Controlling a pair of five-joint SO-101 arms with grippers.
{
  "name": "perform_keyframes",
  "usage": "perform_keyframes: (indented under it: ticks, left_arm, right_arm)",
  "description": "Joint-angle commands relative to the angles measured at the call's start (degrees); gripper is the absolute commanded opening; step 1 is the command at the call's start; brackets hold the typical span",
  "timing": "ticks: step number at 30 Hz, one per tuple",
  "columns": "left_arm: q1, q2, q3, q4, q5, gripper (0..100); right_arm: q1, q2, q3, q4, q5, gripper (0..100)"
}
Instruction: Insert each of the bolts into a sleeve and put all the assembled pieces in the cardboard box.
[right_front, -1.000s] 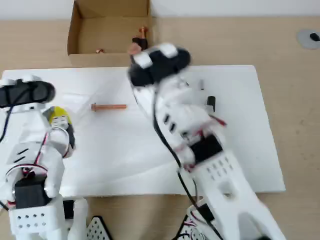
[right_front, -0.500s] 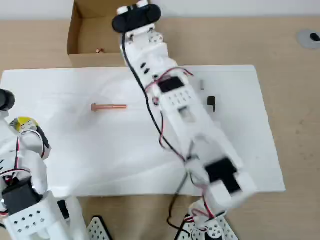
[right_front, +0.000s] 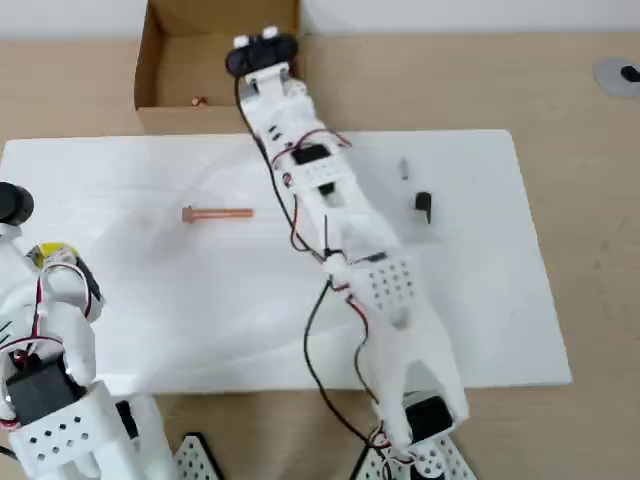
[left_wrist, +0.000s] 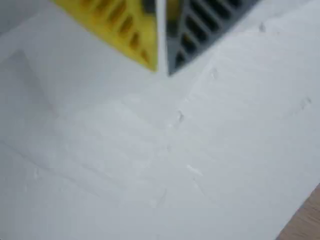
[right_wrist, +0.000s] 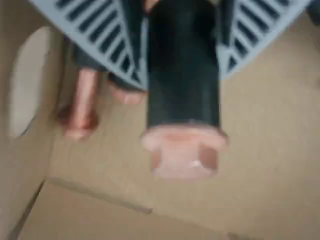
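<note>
My right gripper (right_front: 262, 52) hangs over the open cardboard box (right_front: 150, 62) at the back of the table. It is shut on an assembled piece (right_wrist: 183, 90): a black sleeve with a copper bolt head sticking out of its end, just above the box floor (right_wrist: 265, 150). Another assembled piece (right_wrist: 80, 107) lies in the box beside it, its copper end (right_front: 198, 101) near the front wall. A loose copper bolt (right_front: 218, 213) lies on the white board (right_front: 200, 310), and a black sleeve (right_front: 423, 206) farther right. My left gripper (left_wrist: 161, 67) is shut and empty over the board, at its left edge (right_front: 50, 258).
A small grey part (right_front: 404, 168) lies on the board close to the black sleeve. The right arm stretches diagonally across the board's middle. Bare wooden table surrounds the board, with a round grey cap (right_front: 618, 75) at the far right.
The right arm has stretched out from above the board to over the box, carrying the assembled piece. The left arm has drawn back toward the left near corner.
</note>
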Motion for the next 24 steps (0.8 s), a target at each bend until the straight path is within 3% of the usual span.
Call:
perform_keyframes:
  ticks: [1, 9, 13, 17, 24]
  left_arm:
    - [-0.79, -0.48, 0.00, 0.26, -0.26, 1]
    - [-0.53, -0.48, -0.09, 4.92, -0.26, 1]
    - [-0.62, -0.48, -0.62, 6.68, -0.53, 1]
    - [0.00, -0.48, -1.93, 10.90, -6.33, 1]
    - [-0.09, -0.48, -2.02, 14.59, -10.99, 1]
  right_arm:
    - [0.84, 5.58, -12.00, 0.00, -0.18, 1.2]
    - [1.54, 16.66, -28.70, 14.33, -0.18, 1.9]
    - [2.07, 19.21, -36.00, 22.68, -0.18, 16.9]
    - [1.71, 20.44, -42.59, 32.18, -0.18, 33.7]
    - [2.33, 21.76, -54.99, 46.51, -0.44, 37.5]
